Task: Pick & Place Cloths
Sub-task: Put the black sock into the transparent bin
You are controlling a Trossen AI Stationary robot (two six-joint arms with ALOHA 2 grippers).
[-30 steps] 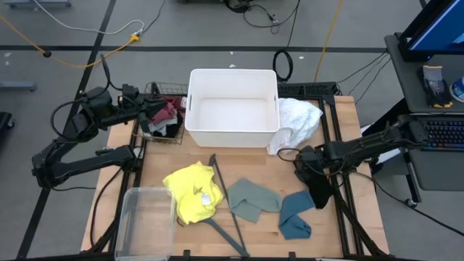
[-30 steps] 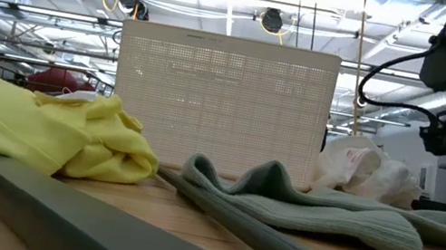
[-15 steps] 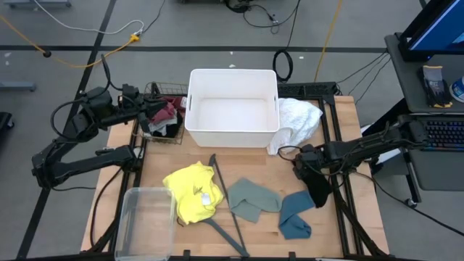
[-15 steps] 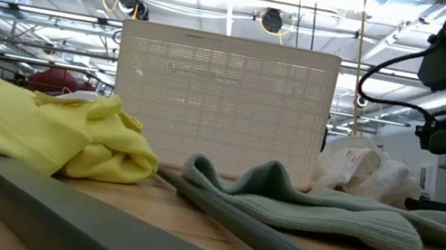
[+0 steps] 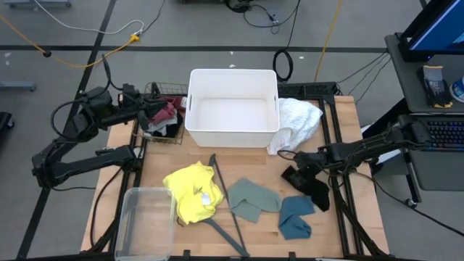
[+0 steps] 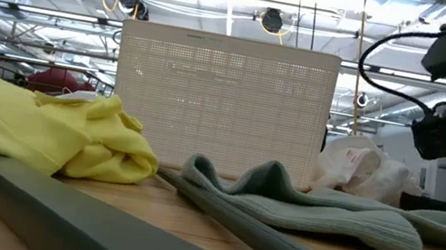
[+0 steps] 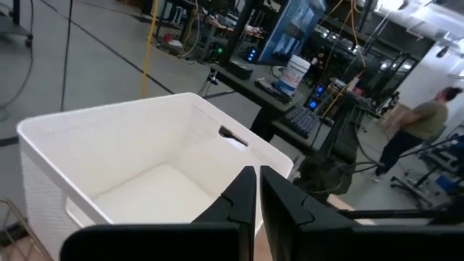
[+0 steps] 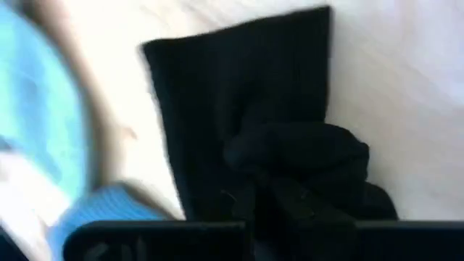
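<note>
A black cloth [image 5: 313,190] lies on the table's right part, with my right gripper [image 5: 296,174] shut on its left end; the right wrist view shows the cloth [image 8: 246,94] bunched at the fingers. Near it lie a teal cloth [image 5: 293,217], a sage green cloth [image 5: 254,197] and a yellow cloth [image 5: 192,192]. A white cloth [image 5: 299,119] leans against the white bin [image 5: 232,76]. My left gripper [image 7: 257,190] is shut, held high at the bin's left over a wire basket [image 5: 161,119] of cloths. My right gripper pinches a bunched-up fold of the black cloth [image 8: 297,159] between its two fingers, at the cloth's end toward the table's left. The fingers come slanting down from the right. The rest of the cloth [image 8: 239,87] lies flat on the table.
A dark grey hanger [image 5: 226,206] lies between the yellow and green cloths. A clear plastic tub [image 5: 148,221] stands at the near left corner. The wire basket holds maroon, black and white cloths. In the left wrist view a person [image 7: 413,130] stands beyond the table.
My right gripper has shut on the black cloth's end and tipped, its wrist swinging toward the table's left. The gripped end of the cloth has bunched up and been drawn leftward, while the rest stays on the table.
</note>
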